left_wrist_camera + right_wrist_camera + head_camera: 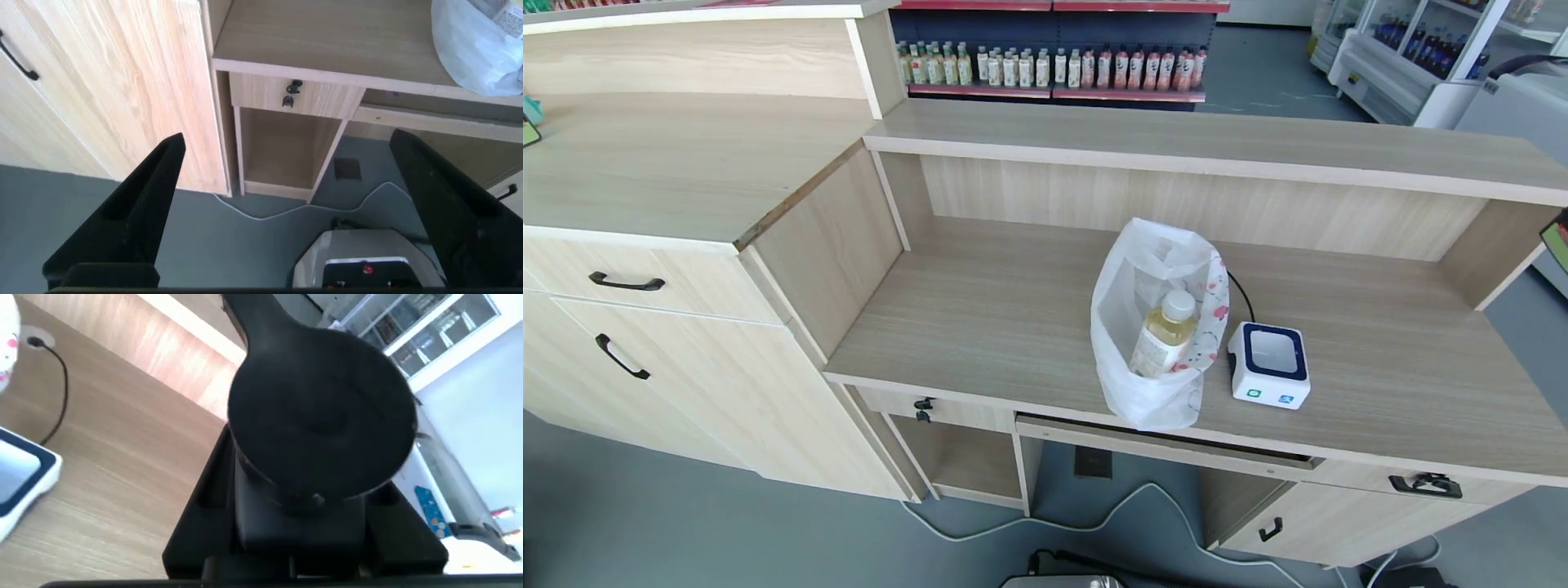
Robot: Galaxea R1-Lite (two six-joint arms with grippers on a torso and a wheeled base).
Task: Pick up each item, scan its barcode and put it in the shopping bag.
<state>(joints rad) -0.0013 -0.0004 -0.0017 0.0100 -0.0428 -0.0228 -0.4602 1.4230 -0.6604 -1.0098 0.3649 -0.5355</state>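
Observation:
A white plastic shopping bag (1156,327) stands open on the lower counter, and a bottle of yellow drink with a white cap (1165,333) leans inside it. Just right of the bag sits the white and blue barcode scanner (1270,363), whose black cable (1241,294) runs back behind the bag. My left gripper (286,212) hangs open and empty above counter height, in front of the counter's left end, with the bag (482,41) farther off. In the right wrist view a big black round shape (319,441) looms over the counter beside the scanner (16,478).
The lower counter (980,318) lies under a raised shelf (1176,139), with a taller cabinet (686,171) on the left. A drawer with a key (288,88) and an open cubby (286,155) sit under the counter edge. Cables trail on the floor (1013,531).

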